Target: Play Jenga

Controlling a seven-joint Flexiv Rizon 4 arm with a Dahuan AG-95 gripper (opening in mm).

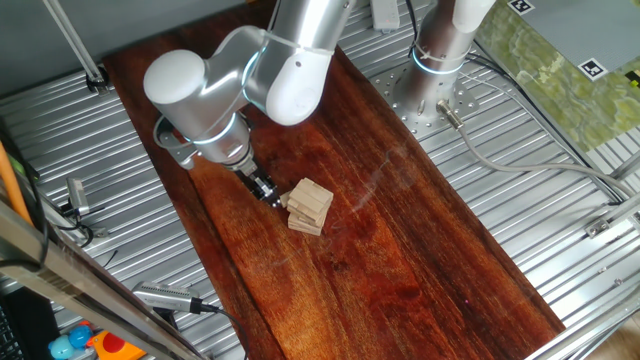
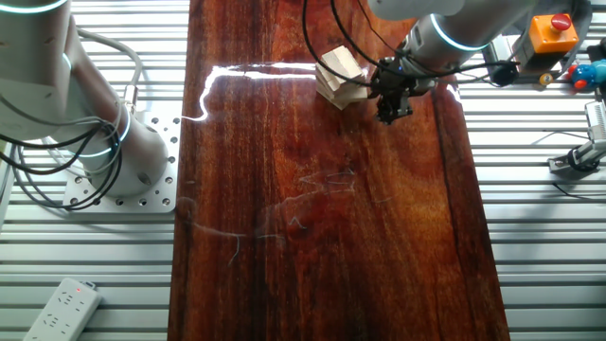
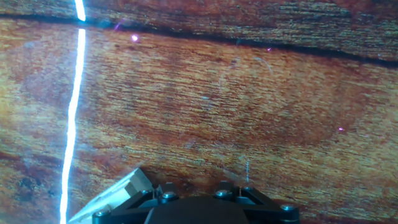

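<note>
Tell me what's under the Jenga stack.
The Jenga stack rests directly on the dark wooden board, beside the gripper. Only board shows around its base; the patch beneath the blocks is covered.

Jenga (image 1: 309, 207) on table (image 1: 420, 250), claw (image 1: 266, 190) beside

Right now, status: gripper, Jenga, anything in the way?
Gripper low beside the Jenga stack, empty; jaw state unreadable. Stack standing on the wood board, top blocks skewed. Nothing between gripper and stack.
</note>
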